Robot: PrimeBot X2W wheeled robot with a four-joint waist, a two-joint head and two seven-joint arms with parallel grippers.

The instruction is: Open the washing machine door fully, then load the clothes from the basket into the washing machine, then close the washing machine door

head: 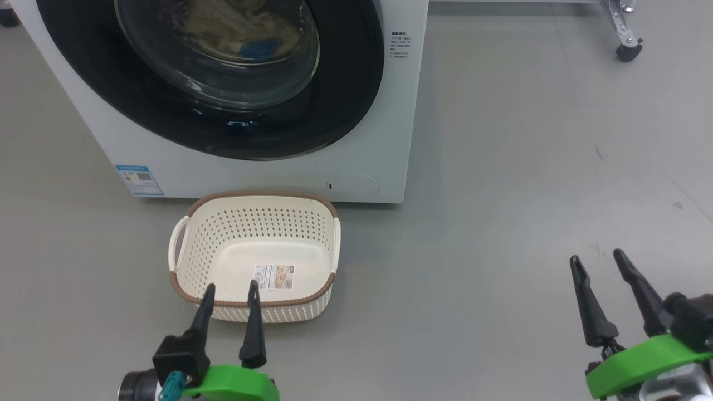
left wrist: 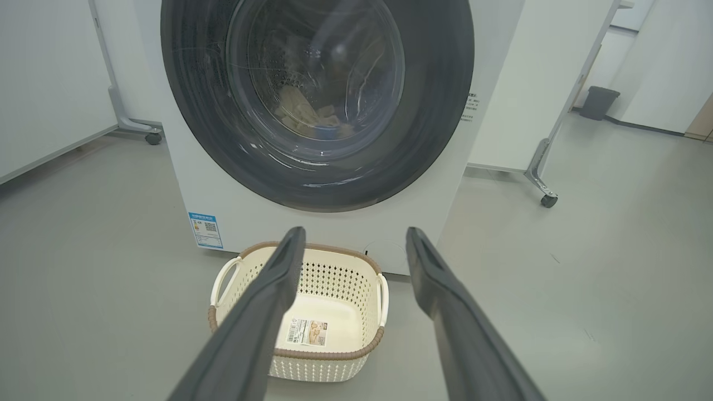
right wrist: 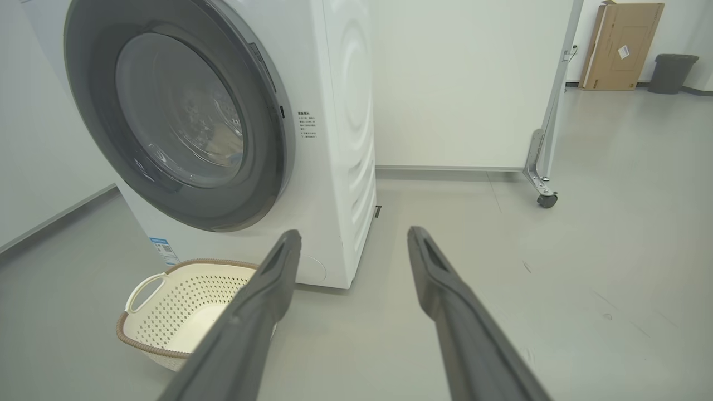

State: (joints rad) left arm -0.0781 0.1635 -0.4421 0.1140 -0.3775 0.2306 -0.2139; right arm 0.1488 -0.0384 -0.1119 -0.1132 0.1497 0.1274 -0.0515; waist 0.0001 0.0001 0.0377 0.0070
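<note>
Nearest, low in head view: L gripper and R gripper, well apart, both w/ fingers spread, released. Just past L gripper, cream basket on grey floor, label sticker on its bottom. Directly behind, white washing machine. Round black-rimmed washing machine door shut; cream-yellow clothes w/ blue patch seen thru glass, inside drum.

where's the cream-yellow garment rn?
Head view, upper left: the pale cream-yellow fabric garment lies inside the white washing machine, behind the glass of its black-rimmed round door, above the cream plastic basket on the floor.
</note>
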